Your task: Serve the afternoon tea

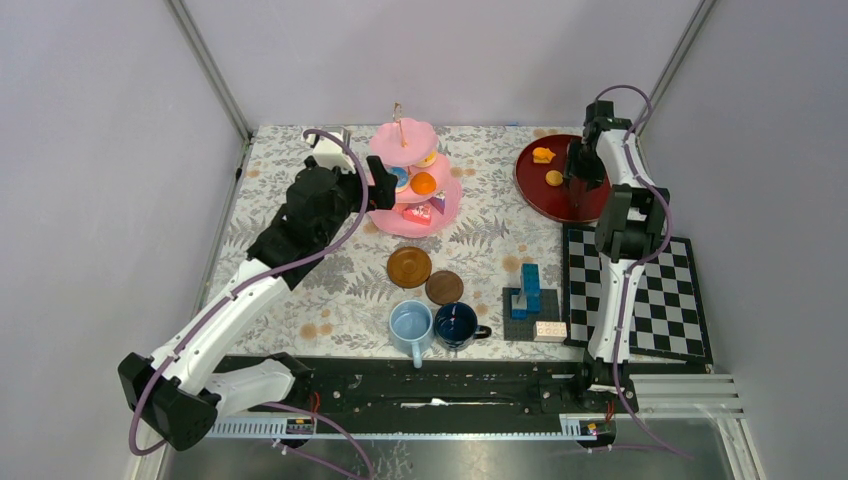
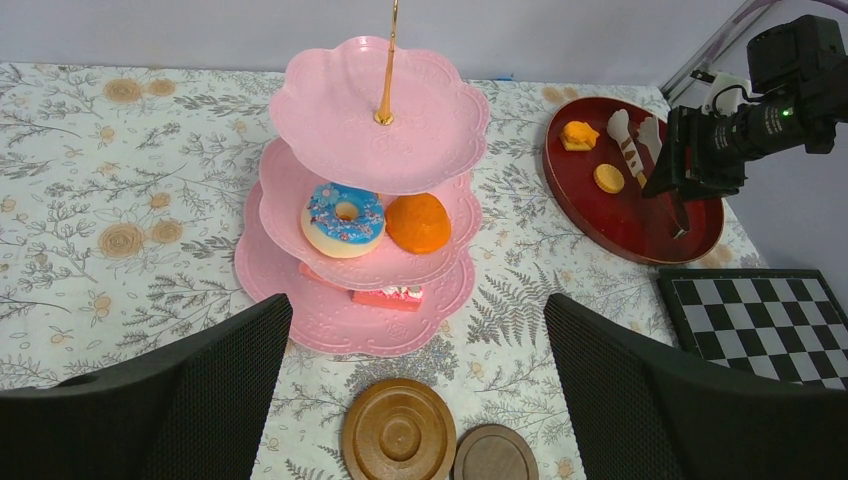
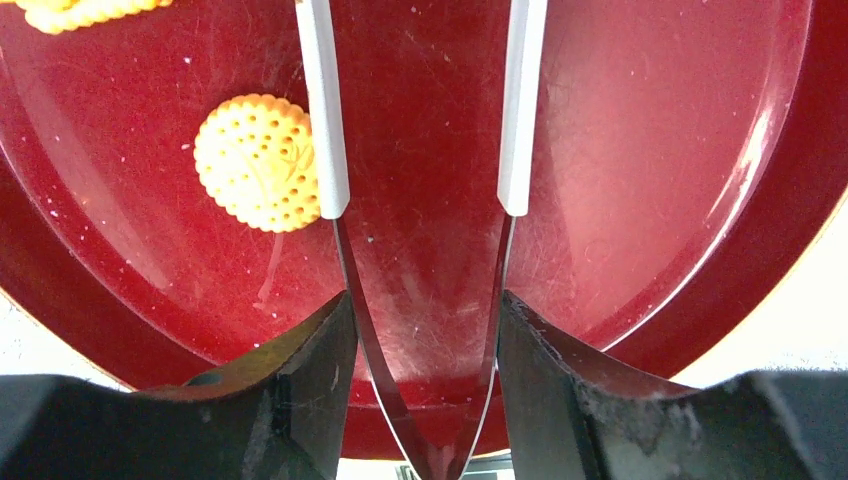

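Pastry-loading step, by the look of it. The right fingers (image 3: 300, 380) are clamped on a pair of tongs (image 3: 322, 110), low over the red tray (image 3: 650, 150). The tong tips are spread with nothing between them, and one tip sits just beside the round yellow biscuit (image 3: 258, 162). A second orange pastry (image 2: 578, 133) lies further back on the tray.

The left fingers (image 2: 200, 390) are wide open and holding nothing, parked facing the pink stand (image 2: 300, 300). Its middle tier has a doughnut and a bun, and its top tier is bare.

The next move probably calls for straddling the biscuit with the tongs, squeezing, then carrying it across the worktop to a free tier. The mugs (image 1: 411, 322) and saucers (image 1: 409, 266) look unserved.
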{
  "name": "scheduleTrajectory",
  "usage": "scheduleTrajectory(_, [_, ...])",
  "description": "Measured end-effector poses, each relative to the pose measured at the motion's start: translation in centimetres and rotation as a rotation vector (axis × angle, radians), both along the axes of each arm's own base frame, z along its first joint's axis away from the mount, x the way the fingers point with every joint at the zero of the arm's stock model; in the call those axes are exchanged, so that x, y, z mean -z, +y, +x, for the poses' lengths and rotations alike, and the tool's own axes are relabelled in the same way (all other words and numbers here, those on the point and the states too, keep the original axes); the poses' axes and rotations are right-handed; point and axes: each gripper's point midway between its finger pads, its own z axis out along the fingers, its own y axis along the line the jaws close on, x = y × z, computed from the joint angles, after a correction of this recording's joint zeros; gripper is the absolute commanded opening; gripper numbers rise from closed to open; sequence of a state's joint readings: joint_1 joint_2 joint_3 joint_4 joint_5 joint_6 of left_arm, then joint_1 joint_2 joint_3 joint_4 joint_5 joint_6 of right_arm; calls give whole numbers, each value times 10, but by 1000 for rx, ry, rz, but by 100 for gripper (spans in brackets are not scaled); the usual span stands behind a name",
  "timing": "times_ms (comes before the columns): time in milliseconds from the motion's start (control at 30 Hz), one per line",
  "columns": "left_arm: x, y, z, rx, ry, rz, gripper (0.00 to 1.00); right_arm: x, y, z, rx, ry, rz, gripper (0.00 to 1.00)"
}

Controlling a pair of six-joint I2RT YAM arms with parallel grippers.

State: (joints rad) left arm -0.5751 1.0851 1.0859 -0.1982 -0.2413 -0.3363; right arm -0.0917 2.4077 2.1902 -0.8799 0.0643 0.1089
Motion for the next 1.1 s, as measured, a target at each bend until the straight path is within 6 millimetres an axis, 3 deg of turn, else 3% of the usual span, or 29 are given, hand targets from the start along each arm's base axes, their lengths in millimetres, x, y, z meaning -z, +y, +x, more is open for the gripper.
scheduleTrajectory(367, [3,-2,2,0,5,3,99,3,-1,16,-13,-20,-1,54])
scheduleTrajectory(800, [3,-2,2,1,5,2,99,0,-2,17,-18,-24,-3,30])
scheduleTrajectory(1100, [3,-2,3,1,4,1,99,12,0,9,-18,-10,3,24])
